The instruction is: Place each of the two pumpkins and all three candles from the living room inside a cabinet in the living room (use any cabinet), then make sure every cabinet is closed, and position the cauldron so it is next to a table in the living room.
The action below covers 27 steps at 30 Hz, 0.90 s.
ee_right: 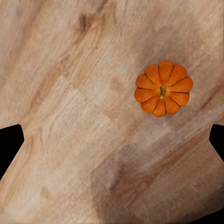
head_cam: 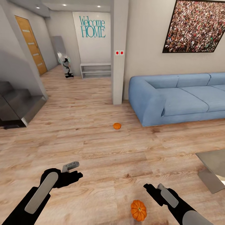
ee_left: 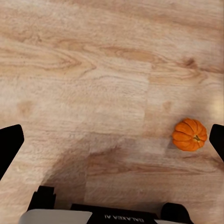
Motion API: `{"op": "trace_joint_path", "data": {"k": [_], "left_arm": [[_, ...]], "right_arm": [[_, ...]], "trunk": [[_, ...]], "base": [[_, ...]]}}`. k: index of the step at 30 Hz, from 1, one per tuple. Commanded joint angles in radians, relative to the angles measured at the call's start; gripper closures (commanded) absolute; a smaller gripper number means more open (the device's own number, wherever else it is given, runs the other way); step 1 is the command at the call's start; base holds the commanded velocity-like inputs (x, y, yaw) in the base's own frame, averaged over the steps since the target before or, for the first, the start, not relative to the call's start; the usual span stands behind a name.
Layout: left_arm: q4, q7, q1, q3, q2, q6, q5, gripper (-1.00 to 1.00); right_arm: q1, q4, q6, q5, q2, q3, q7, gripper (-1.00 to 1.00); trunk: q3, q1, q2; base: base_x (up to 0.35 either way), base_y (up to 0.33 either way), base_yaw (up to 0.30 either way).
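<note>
Fingers of both arms spread wide and empty above the floor (head_cam: 93,147), near pumpkin (head_cam: 138,210) beside right fingers (head_cam: 153,187), left fingers (head_cam: 70,168) held forward

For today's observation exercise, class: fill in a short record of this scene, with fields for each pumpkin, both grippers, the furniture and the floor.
near pumpkin: near pumpkin, on the wood floor, between the two arms, closer to the right gripper
far pumpkin: far pumpkin, on the floor ahead, near the sofa's end
left gripper: left gripper, open, empty, above the floor
right gripper: open, empty
furniture: blue sofa at the right wall
</note>
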Motion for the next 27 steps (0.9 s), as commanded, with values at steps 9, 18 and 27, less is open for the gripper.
{"op": "trace_joint_path", "data": {"k": [9,18,27], "left_arm": [[0.001,0.011,-0.001,-0.001,0.003,0.000,0.027,-1.00],[0.000,0.010,-0.001,-0.002,0.001,0.000,0.029,-1.00],[0.000,0.010,-0.001,0.000,0.003,0.002,0.031,-1.00]], "right_arm": [[0.000,-0.002,-0.036,-0.004,0.000,0.008,-0.012,-1.00],[0.000,-0.001,-0.037,-0.004,-0.003,0.007,-0.014,-1.00],[0.000,-0.001,-0.039,-0.008,-0.003,0.007,-0.003,-1.00]], "trunk": [[-0.029,0.035,-0.064],[-0.057,0.069,-0.127],[-0.086,0.104,-0.190]], "base": [[0.000,0.000,0.000],[0.000,0.000,0.000],[0.000,0.000,0.000]]}}
